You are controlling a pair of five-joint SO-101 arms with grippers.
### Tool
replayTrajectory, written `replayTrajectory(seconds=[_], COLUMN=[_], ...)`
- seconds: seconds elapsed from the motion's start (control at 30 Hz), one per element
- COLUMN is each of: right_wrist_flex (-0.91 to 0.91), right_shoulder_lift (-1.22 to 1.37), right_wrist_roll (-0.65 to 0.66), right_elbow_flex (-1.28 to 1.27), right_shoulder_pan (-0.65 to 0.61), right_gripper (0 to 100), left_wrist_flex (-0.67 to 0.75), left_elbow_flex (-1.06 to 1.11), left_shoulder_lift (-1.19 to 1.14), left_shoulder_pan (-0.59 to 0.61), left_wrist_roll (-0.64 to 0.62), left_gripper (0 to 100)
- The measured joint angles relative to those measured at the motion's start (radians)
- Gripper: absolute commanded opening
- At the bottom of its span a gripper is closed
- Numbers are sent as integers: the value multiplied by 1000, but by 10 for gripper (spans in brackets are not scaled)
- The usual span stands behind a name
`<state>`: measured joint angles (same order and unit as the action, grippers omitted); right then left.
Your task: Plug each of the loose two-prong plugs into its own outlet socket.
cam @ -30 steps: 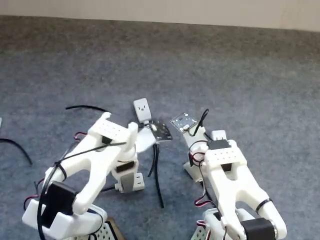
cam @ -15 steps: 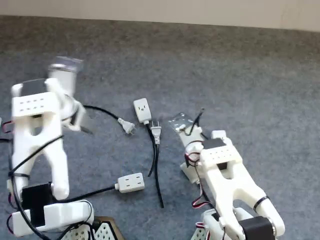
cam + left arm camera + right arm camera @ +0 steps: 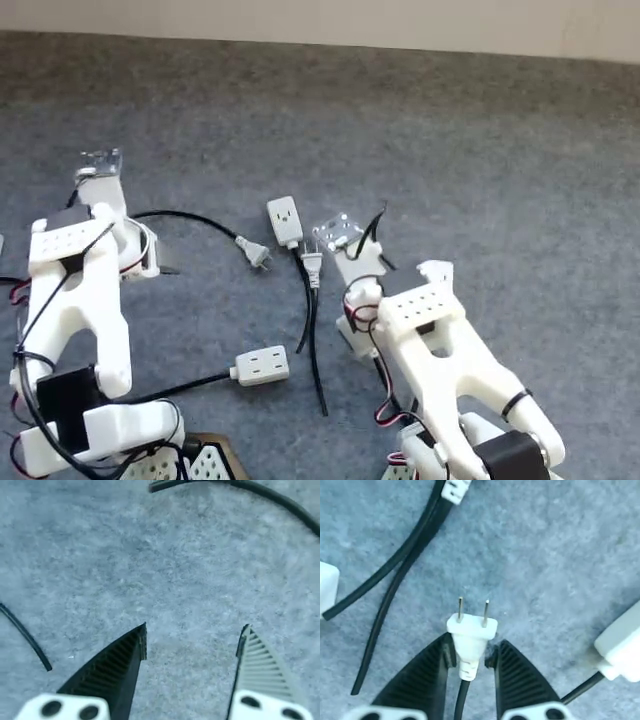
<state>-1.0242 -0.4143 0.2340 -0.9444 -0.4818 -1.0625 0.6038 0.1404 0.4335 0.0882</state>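
Note:
My right gripper (image 3: 474,642) is shut on a white two-prong plug (image 3: 471,625), prongs pointing away from the wrist, just above the carpet. In the high view the right gripper (image 3: 338,232) sits just right of a small white single outlet (image 3: 285,221). Two loose white plugs on black cords lie on the carpet, one (image 3: 257,255) left of that outlet and one (image 3: 312,264) just below it. A white three-socket block (image 3: 262,366) lies nearer the arm bases. My left gripper (image 3: 194,629) is open over bare carpet at the far left (image 3: 100,160).
Black cords (image 3: 312,330) run across the grey carpet between the arms. Another black cord (image 3: 190,217) arcs from the left arm to the left plug. A white outlet body (image 3: 620,645) lies close beside the held plug.
The left arm has swung from the middle of the carpet out to the far left, uncovering the plugs. The right gripper, with its plug, has shifted left toward the single outlet.

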Motion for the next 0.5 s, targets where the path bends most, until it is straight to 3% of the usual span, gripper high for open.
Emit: replayTrajectory(seconds=[0.17,0.37,0.5], right_wrist_flex=[17,20,20], right_shoulder_lift=[0,0,0], right_wrist_roll=[21,23,26], right_elbow_flex=[-41,-43,-44], right_shoulder_pan=[-9,-9,-9], right_gripper=[14,214,209], left_wrist_flex=[3,3,3], left_elbow_flex=[0,2,2], left_shoulder_lift=[0,0,0], left_shoulder_pan=[37,72,71], left_wrist_roll=[-32,-34,-35], left_gripper=[299,299,299])
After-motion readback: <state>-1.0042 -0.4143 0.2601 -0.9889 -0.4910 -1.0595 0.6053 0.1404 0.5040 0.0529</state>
